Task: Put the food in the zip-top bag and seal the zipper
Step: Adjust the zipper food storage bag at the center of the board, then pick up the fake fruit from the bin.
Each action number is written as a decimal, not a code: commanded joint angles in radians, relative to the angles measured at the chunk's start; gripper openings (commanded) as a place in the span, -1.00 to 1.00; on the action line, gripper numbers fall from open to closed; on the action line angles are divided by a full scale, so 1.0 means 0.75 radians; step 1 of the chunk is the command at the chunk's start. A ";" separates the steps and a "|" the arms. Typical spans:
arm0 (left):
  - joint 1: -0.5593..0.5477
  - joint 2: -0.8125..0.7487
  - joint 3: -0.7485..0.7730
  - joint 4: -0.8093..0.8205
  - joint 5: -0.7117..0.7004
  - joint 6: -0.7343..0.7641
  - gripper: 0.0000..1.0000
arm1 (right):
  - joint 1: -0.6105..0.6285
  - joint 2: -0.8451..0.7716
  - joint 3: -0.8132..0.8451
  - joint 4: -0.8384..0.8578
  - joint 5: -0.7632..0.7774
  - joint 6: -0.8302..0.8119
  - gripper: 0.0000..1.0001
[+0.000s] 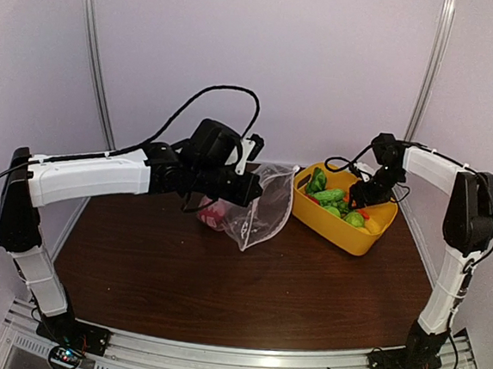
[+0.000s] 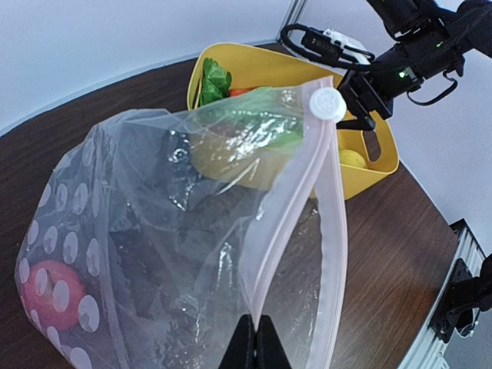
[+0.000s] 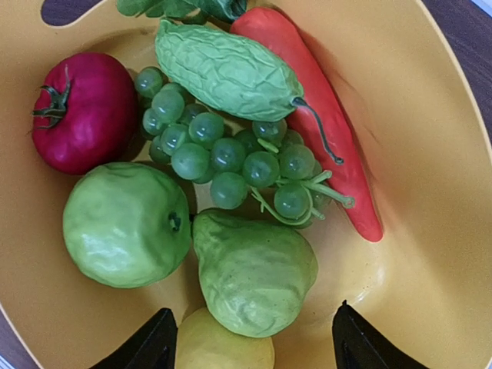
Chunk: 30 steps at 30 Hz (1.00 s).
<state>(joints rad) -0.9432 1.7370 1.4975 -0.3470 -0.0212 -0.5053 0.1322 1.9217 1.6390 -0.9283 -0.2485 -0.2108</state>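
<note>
The zip-top bag was held up over the bench by the left hand, clamped on its zipper; one red fruit was seen inside. The right hand was spread wide above food in the yellow basket.

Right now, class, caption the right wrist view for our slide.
Open right gripper hovers over a green pear among toy food in the yellow basket.

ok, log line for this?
left gripper: shut on zipper | right gripper: open over green pear in basket | in bag: red fruit
</note>
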 commanded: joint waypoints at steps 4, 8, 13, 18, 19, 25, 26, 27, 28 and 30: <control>0.004 -0.023 0.007 0.073 0.063 -0.026 -1.00 | -0.025 0.138 0.048 -0.043 0.064 0.033 0.44; 0.004 -0.031 0.001 0.068 0.050 -0.026 -1.00 | -0.027 0.196 0.066 -0.077 0.052 0.032 0.46; 0.005 -0.039 -0.015 0.068 0.048 -0.032 -1.00 | -0.030 0.205 0.062 -0.071 0.026 0.042 0.40; 0.004 -0.047 -0.029 0.074 0.049 -0.046 -1.00 | -0.033 0.193 0.058 -0.076 0.013 0.050 0.20; 0.004 -0.049 -0.031 0.076 0.050 -0.046 -1.00 | -0.034 0.183 0.055 -0.081 0.011 0.050 0.16; 0.004 -0.060 -0.041 0.083 0.049 -0.054 -1.00 | -0.040 0.065 0.047 -0.105 0.069 0.029 0.05; 0.004 -0.060 -0.040 0.081 0.048 -0.057 -1.00 | -0.041 0.041 0.057 -0.119 0.078 0.017 0.03; 0.004 -0.060 -0.038 0.081 0.049 -0.063 -1.00 | -0.041 0.016 0.063 -0.128 0.081 0.005 0.02; 0.004 -0.060 -0.036 0.081 0.048 -0.069 -1.00 | -0.043 -0.011 0.062 -0.130 0.081 -0.004 0.01; 0.004 -0.060 -0.038 0.079 0.048 -0.083 -1.00 | -0.044 -0.074 0.048 -0.120 0.067 -0.018 -0.02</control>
<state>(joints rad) -0.9432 1.7248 1.4776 -0.3290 0.0048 -0.5434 0.1085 1.9865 1.6653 -1.0012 -0.2173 -0.1932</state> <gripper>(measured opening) 0.007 0.596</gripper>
